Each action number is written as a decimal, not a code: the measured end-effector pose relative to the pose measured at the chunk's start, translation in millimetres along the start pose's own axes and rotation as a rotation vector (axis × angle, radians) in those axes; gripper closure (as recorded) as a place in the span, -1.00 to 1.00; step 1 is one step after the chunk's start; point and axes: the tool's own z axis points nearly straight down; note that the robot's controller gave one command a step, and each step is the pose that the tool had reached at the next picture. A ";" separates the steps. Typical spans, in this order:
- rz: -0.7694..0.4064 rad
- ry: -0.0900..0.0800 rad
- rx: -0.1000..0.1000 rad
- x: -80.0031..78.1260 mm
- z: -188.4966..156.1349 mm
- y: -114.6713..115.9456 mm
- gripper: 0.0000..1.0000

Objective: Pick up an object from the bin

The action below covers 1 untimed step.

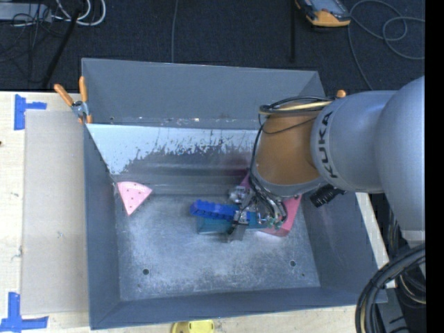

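Observation:
My gripper reaches down from under the orange cover to the bin floor near its middle. Its dark fingertips sit at the right end of a blue block-shaped piece that lies flat there. A pink flat thing lies under the gripper's right side, mostly hidden by the wrist. A pink wedge rests apart at the left of the bin floor.
The arm and its orange cover hang over the right half of the bin. Bare grey floor stretches along the front and left of the blue piece.

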 end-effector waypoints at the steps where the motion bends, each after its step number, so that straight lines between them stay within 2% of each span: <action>1: -0.098 0.006 -0.006 -31.3 16.0 7.3 1.00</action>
